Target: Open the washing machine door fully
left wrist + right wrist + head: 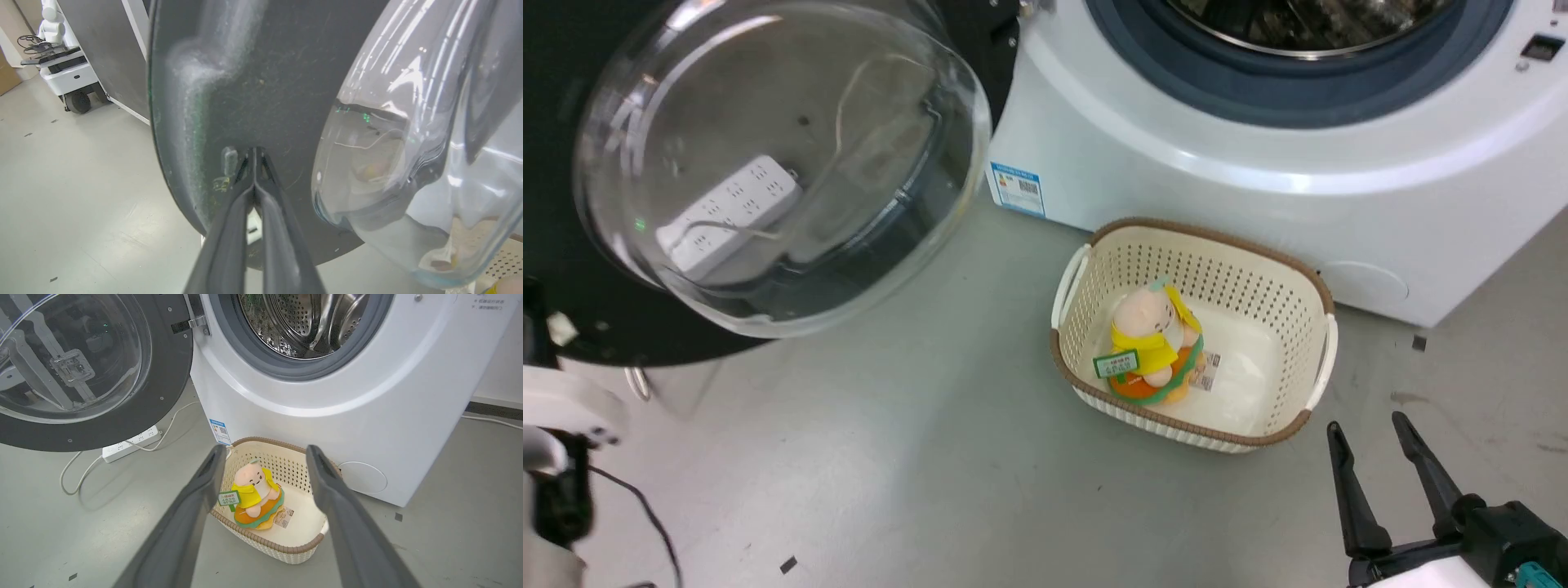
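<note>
Large round glossy black washing machine door [547, 204] with bulging clear glass bowl: stands swung open at the left of the white front-loading machine [1176, 122], hinged at its right edge. Left gripper [254, 152]: jaws closed, nothing held, tips against the door's black inner face beside the bowl. Right gripper [1366, 425]: jaws wide open, empty, over the grey floor [931, 449], near right of the cream perforated basket [1225, 269] containing a plush toy [1152, 343].
</note>
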Tool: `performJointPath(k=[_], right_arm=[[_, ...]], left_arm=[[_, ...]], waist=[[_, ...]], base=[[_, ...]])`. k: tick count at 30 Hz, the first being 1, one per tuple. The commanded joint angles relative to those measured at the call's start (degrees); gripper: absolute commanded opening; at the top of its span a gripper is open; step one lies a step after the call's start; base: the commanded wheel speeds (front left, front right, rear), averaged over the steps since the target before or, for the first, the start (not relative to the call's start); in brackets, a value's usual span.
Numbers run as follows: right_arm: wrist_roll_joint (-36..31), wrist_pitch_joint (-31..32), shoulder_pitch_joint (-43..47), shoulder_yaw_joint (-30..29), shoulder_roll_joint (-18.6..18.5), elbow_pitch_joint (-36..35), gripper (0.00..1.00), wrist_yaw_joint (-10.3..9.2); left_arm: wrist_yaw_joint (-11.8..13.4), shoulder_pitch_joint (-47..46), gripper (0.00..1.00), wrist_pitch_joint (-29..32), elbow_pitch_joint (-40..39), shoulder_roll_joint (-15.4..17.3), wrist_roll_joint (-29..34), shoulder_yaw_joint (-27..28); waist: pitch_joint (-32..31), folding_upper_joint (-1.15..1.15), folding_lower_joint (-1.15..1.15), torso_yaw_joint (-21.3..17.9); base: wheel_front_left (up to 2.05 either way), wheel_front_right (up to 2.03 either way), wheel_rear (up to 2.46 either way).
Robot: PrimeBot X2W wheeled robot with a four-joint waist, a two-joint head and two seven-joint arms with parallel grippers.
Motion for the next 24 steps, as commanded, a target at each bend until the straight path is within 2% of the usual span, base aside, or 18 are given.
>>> performJointPath(k=[1,7,13,20,24], right_arm=[[-0.3,-0.2,-1.1,-0.1,-0.6,-0.3,1.0,0.06],[-0.3,-0.2,-1.8,0.0,-1.1,-0.1,1.0,0.06],[-0.2,-0.2,-1.9,-0.4,-0.8,0.4,1.0,0.06],[0.2,-0.2,-1.6,-1.7,0.3,0.8,1.0,0.06],[0.1,-0.2,-1.2,-2.5,0.8,0.5,1.0,0.06]], left_arm=[[-0.4,-2.1,0.0,-0.9,2.2,1.2,-0.4,0.8],[-1.8,-5.3,0.0,-2.9,8.6,2.8,-0.2,0.8],[-3.1,-5.2,0.0,-4.4,9.5,2.0,1.3,-1.0],[-4.7,-1.1,0.0,-5.1,3.6,-1.7,3.7,-4.7],[-5.2,3.0,0.0,-5.2,-1.9,-5.0,3.7,-6.6]], waist=[[1.2,0.0,-0.01,-0.4],[1.8,0.0,-0.01,-0.8],[-0.1,0.0,-0.01,-1.1],[-5.7,0.0,-0.01,-2.3],[-9.2,0.0,-0.01,-3.8]], base=[[0.0,0.0,0.0],[0.0,0.0,0.0],[0.0,0.0,0.0],[0.0,0.0,0.0],[0.0,0.0,0.0]])
